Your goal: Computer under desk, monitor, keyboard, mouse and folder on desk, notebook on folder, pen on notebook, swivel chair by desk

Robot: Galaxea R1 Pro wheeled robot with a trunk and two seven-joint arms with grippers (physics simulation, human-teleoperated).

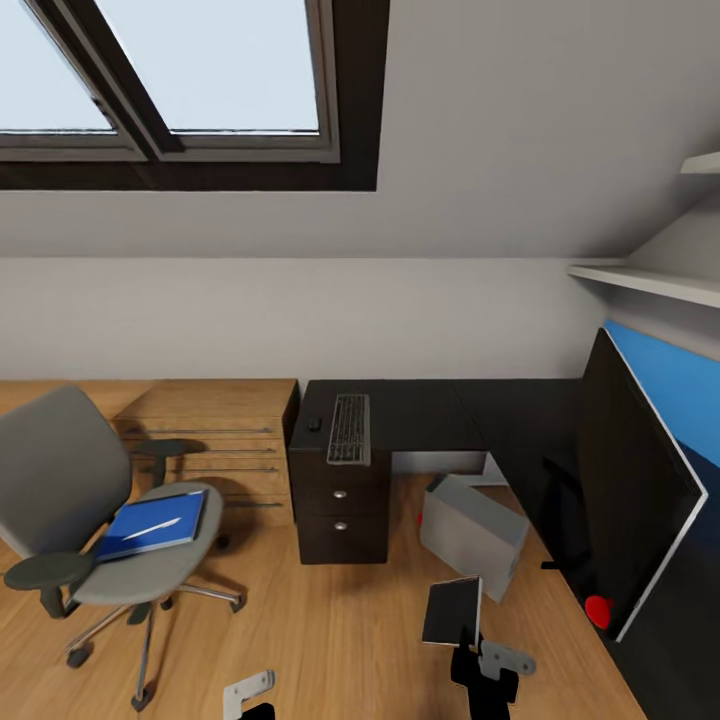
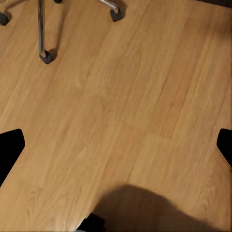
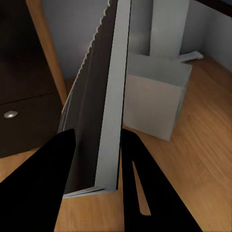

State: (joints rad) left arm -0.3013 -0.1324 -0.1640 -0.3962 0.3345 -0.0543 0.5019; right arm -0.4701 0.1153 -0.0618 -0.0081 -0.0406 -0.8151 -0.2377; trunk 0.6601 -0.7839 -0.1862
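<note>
My right gripper (image 3: 96, 159) clamps the notebook (image 3: 104, 92) upright on edge, long axis vertical; its destination, the folder (image 1: 152, 524) on the swivel chair (image 1: 60, 470), lies leftward, nearer my open left gripper (image 2: 116, 145).

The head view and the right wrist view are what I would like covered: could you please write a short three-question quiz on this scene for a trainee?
1. True or false: the folder lies on the seat of the swivel chair.
2. What is clamped between the fingers of the right gripper? A) the mouse B) the notebook C) the pen
3. Fill in: the keyboard lies on top of the ___.

Key: 1 true; 2 B; 3 desk.
</note>
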